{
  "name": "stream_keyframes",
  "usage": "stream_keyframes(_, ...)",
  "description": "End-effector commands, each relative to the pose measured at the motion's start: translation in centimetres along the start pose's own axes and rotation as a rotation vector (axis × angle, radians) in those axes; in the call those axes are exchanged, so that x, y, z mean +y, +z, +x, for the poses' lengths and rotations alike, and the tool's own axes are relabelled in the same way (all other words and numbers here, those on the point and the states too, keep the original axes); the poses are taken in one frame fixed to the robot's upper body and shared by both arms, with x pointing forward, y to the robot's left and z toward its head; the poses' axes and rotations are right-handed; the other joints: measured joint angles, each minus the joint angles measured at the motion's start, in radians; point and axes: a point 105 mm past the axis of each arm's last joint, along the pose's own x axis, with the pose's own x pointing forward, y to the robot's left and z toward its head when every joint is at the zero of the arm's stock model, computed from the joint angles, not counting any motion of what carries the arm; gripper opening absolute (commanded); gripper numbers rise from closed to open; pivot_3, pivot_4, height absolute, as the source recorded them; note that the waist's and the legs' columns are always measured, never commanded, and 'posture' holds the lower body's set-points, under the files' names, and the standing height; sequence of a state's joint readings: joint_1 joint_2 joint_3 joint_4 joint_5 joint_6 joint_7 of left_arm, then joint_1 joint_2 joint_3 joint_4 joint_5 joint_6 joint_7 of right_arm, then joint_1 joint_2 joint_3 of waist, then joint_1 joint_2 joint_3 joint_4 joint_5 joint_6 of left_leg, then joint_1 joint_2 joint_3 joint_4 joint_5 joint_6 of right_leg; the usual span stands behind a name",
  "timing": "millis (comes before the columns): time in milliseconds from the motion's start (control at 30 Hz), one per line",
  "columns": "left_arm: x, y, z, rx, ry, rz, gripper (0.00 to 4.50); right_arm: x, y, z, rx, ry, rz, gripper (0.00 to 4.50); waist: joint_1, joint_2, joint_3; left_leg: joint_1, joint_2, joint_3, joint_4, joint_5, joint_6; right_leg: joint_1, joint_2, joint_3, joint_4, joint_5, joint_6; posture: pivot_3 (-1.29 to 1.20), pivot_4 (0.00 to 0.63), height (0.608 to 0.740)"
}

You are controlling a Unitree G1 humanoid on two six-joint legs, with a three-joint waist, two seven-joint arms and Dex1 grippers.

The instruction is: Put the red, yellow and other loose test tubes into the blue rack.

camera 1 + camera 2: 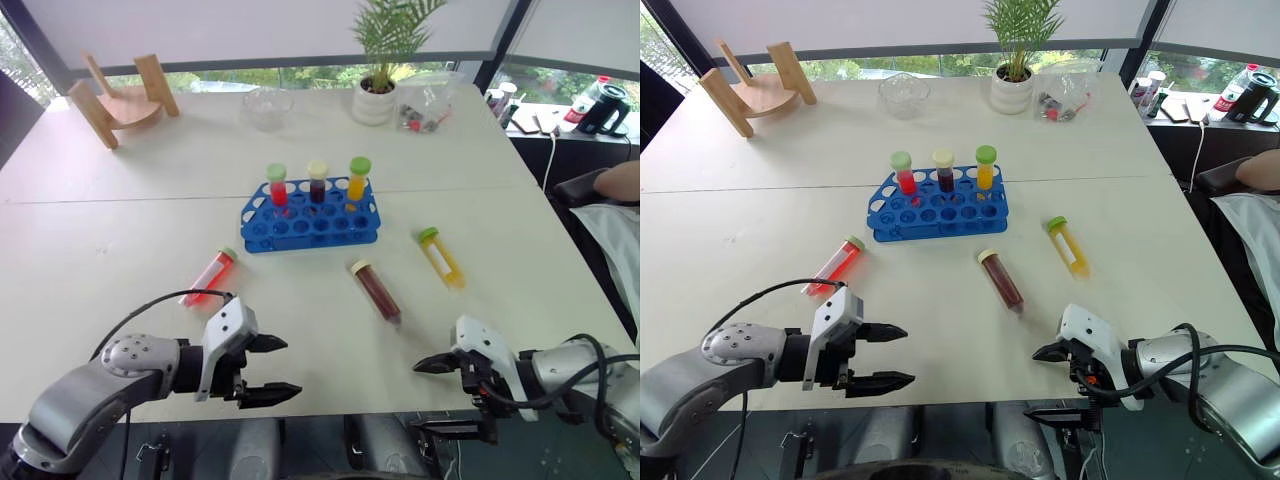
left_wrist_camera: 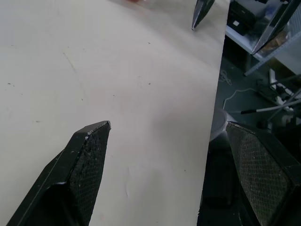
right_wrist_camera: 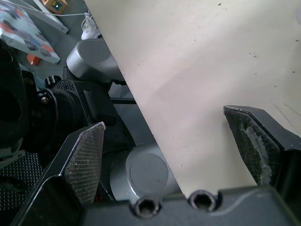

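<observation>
The blue rack (image 1: 311,218) stood near the middle of the white desk (image 1: 120,200), well back from the near edge, its long side roughly parallel to that edge. Three capped tubes stood upright in its far row: a red tube (image 1: 278,187) with a green cap toward the left, a dark tube (image 1: 317,183) with a cream cap in the middle, and an orange tube (image 1: 358,179) with a green cap toward the right. Three loose tubes lay flat on the desk between the rack and the near edge: a red loose tube (image 1: 211,276) with a green cap off the rack's near left corner, a dark brown loose tube (image 1: 376,290) with a cream cap just nearer than the rack's right end, and a yellow loose tube (image 1: 441,257) with a green cap further to the right. The left gripper (image 1: 270,368) hovered at the near edge, left of centre, with its two black fingers (image 2: 84,165) spread wide apart and nothing between them; the red loose tube lay just beyond it and the rack well apart, farther back. The right gripper (image 1: 440,395) hung at the near edge toward the right, its fingers (image 3: 82,157) also spread wide and empty, straddling the desk's edge in the wrist view, with the dark brown loose tube the nearest to it. Toward the far edge stood a potted plant (image 1: 380,60), a clear glass bowl (image 1: 266,106) and, at the far left corner, a wooden stand (image 1: 120,95).
</observation>
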State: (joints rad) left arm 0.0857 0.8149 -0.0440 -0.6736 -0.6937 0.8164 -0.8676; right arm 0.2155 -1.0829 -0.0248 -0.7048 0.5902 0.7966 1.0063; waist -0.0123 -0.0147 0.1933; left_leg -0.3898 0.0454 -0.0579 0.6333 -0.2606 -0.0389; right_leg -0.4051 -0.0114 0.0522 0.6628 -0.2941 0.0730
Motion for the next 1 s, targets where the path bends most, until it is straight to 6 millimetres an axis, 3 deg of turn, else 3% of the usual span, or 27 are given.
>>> stream_keyframes(33,0.3,0.6,0.0,-0.030,0.025,0.039,4.01,0.0,0.6,0.0,-0.017,-0.003,-0.035,4.50,0.000,0.000,0.000,0.000,0.000,0.000,0.000,0.000,0.000,0.000,0.000,0.000,0.000,0.000,0.000,0.00,0.150,0.740)
stream_keyframes(433,0.9,0.2,0.1,-0.015,0.035,0.017,4.01,-0.6,0.8,0.1,-0.023,-0.017,-0.044,4.50,0.000,0.000,0.000,0.000,0.000,0.000,0.000,0.000,0.000,0.000,0.000,0.000,0.000,0.000,0.000,0.00,0.150,0.740)
stream_keyframes(667,1.5,0.9,0.2,-0.043,0.037,0.038,4.01,-1.7,0.9,-0.6,-0.020,-0.064,-0.047,4.50,0.001,0.000,0.000,0.000,0.000,0.000,0.001,0.000,0.000,0.000,0.000,0.000,0.001,0.000,0.000,0.00,0.150,0.740)
stream_keyframes(733,1.9,0.8,0.3,-0.038,0.064,0.043,4.26,-2.0,0.7,-1.0,-0.008,-0.079,-0.046,4.50,0.001,0.000,0.000,0.000,0.000,0.000,0.001,0.000,0.000,0.000,0.000,0.000,0.001,0.000,0.000,0.00,0.150,0.740)
stream_keyframes(867,3.3,1.5,0.6,-0.050,0.157,0.063,4.26,-3.2,1.0,-2.8,0.031,-0.160,-0.031,4.50,0.001,0.000,0.000,0.000,0.000,0.000,0.001,0.000,0.000,0.000,0.000,0.000,0.001,0.000,0.000,0.00,0.150,0.740)
stream_keyframes(1000,3.9,3.6,0.1,-0.081,0.117,0.078,4.26,-4.5,5.1,-7.1,-0.043,-0.233,-0.014,4.50,-0.002,0.001,0.000,0.000,0.000,0.000,0.005,0.000,0.000,0.001,0.000,0.000,0.003,0.001,0.000,0.00,0.150,0.740)
